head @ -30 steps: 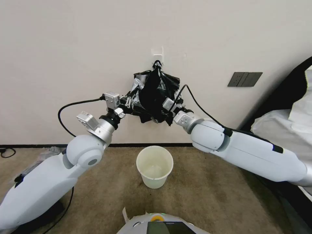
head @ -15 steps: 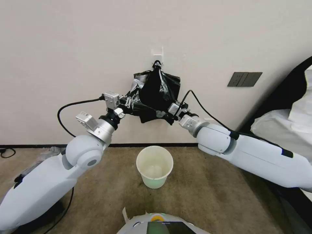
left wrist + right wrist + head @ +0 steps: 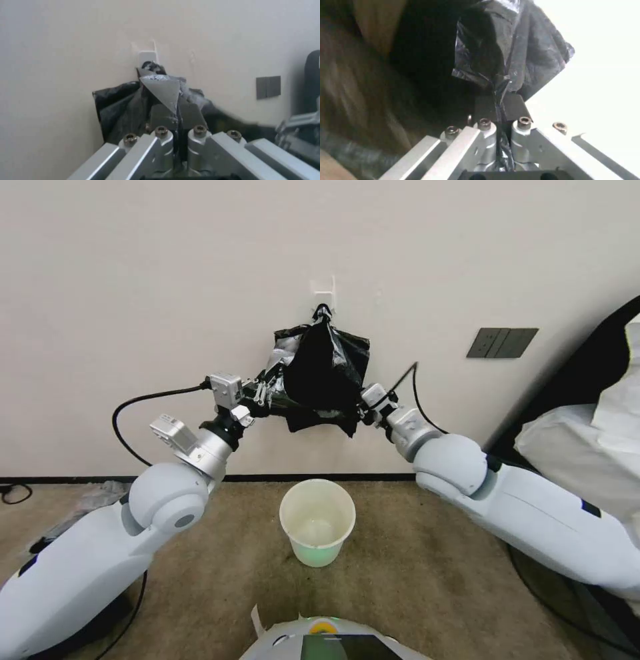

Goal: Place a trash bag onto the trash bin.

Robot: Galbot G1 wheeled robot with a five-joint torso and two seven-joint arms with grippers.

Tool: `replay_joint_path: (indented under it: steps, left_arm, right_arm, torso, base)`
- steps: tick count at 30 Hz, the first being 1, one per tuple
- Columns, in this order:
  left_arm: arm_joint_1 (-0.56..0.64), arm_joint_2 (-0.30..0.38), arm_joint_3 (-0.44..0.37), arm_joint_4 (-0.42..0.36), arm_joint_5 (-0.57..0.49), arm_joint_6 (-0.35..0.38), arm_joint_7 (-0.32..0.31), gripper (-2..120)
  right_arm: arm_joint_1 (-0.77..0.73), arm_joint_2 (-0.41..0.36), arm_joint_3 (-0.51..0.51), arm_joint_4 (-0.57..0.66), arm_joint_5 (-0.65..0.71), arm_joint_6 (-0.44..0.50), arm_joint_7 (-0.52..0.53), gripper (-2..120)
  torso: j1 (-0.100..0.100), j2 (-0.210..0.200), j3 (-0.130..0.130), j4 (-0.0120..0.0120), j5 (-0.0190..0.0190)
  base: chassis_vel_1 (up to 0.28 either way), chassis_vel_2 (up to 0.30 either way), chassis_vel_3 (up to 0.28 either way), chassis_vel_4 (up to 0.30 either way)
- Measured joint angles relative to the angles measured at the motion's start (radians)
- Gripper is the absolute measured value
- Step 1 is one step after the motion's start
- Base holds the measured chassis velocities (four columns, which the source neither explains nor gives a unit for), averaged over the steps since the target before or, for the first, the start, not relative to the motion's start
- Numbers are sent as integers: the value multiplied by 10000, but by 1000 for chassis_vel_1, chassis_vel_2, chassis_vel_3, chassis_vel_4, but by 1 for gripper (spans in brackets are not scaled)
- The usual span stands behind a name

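The bin (image 3: 317, 521) stands on the carpet at 6 o'clock, open and unlined. Beyond, at 12, the bag (image 3: 325, 380) hangs from a wall hook, its film limp, light and slippery; the left gripper (image 3: 265, 395) and right gripper (image 3: 361, 410) each pinch an edge, the sensible hold.

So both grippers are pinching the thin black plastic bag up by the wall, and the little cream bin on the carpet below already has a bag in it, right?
Not quite. In the head view the small cream-white plastic bin stands bare, with no liner. The rest holds: the left gripper and right gripper both pinch the thin black plastic bag by the wall.
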Motion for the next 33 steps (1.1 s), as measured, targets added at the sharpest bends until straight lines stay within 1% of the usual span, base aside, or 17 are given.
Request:
replay_joint_path:
  steps: [1, 2, 4, 6, 7, 9, 10, 13, 15, 16, 18, 19, 21, 22, 26, 27, 33]
  left_arm:
    - [125, -12, -73, -29, 39, -7, 0, 0]
    - [125, -12, -73, -29, 39, -7, 0, 0]
    - [529, -78, -365, -123, 166, -33, 1, 0]
    - [724, -114, -504, -179, 196, -37, 3, 0]
    - [1094, -184, -730, -270, 266, -43, 6, 0]
    - [1682, -311, -1003, -372, 413, -52, 18, 0]
    - [1682, -311, -1003, -372, 413, -52, 18, 0]
    - [2930, -559, -1638, -616, 667, -81, 39, 0]
    - [3104, -591, -1726, -660, 697, -85, 44, 0]
    - [3668, -704, -2020, -813, 819, -106, 85, 0]
    - [4143, -837, -2207, -958, 1041, -147, 179, 0]
    - [4143, -837, -2207, -958, 1041, -147, 179, 0]
    - [4376, -960, -2233, -1033, 1244, -175, 222, 0]
    - [4376, -960, -2233, -1033, 1244, -175, 222, 0]
    - [4469, -1191, -1951, -1058, 1519, -188, 239, 0]
    - [4469, -1191, -1951, -1058, 1519, -188, 239, 0]
    - [4324, -1381, -1491, -1011, 1639, -189, 252, 0]
  right_arm:
    - [-565, 4, 531, 131, 274, 393, 0, 0]
    - [-565, 4, 531, 131, 274, 393, 0, 0]
    - [-1547, -50, 1160, 446, 783, 1014, -22, 0]
    - [-1832, -86, 1288, 587, 878, 1180, -34, 0]
    - [-2265, -116, 1426, 817, 974, 1399, -53, 0]
    - [-2739, -70, 1621, 1123, 1056, 1537, -47, 0]
    - [-2739, -70, 1621, 1123, 1056, 1537, -47, 0]
    - [-3558, 165, 2262, 1590, 1201, 1731, 15, 0]
    - [-3679, 203, 2375, 1636, 1233, 1742, 25, 0]
    - [-4225, 397, 2872, 1830, 1484, 1809, 118, 0]
    - [-4853, 685, 3432, 2018, 2049, 1892, 301, 0]
    - [-4853, 685, 3432, 2018, 2049, 1892, 301, 0]
    - [-5421, 1034, 3916, 2205, 2870, 2040, 506, 0]
    - [-5421, 1034, 3916, 2205, 2870, 2040, 506, 0]
    - [-6616, 1781, 4662, 2545, 4171, 2469, 814, 0]
    - [-6616, 1781, 4662, 2545, 4171, 2469, 814, 0]
    - [-8044, 2521, 5435, 2679, 5191, 2627, 1117, 0]
  torso:
    - [0, 0, 0, 0, -1]
    - [0, 0, 0, 0, -1]
    - [0, 0, 0, -5, 4]
    - [0, 0, -1, -5, 3]
    - [0, 0, -1, -4, 2]
    - [0, 0, -1, 0, 0]
    - [0, 0, -1, 0, 0]
    - [-1, 0, -1, 3, -1]
    - [0, 0, -1, 3, -3]
    - [0, 1, -1, 1, 1]
    - [-1, 2, -1, 0, 1]
    - [-1, 2, -1, 0, 1]
    - [0, 1, -1, 0, 1]
    - [0, 1, -1, 0, 1]
    - [0, 1, -2, -3, 0]
    - [0, 1, -2, -3, 0]
    - [0, 1, -1, -3, 1]
  base:
    - [0, 0, 0, 0]
    - [0, 0, 0, 0]
    - [0, 0, 0, 0]
    - [0, 0, 0, 0]
    - [0, 0, 0, 0]
    - [0, 0, 0, 0]
    - [0, 0, 0, 0]
    - [0, 0, 0, 0]
    - [0, 0, 0, 0]
    - [0, 0, 0, 0]
    - [0, 0, 0, 0]
    - [0, 0, 0, 0]
    - [0, 0, 0, 0]
    - [0, 0, 0, 0]
    - [0, 0, 0, 0]
    - [0, 0, 0, 0]
    - [0, 0, 0, 0]
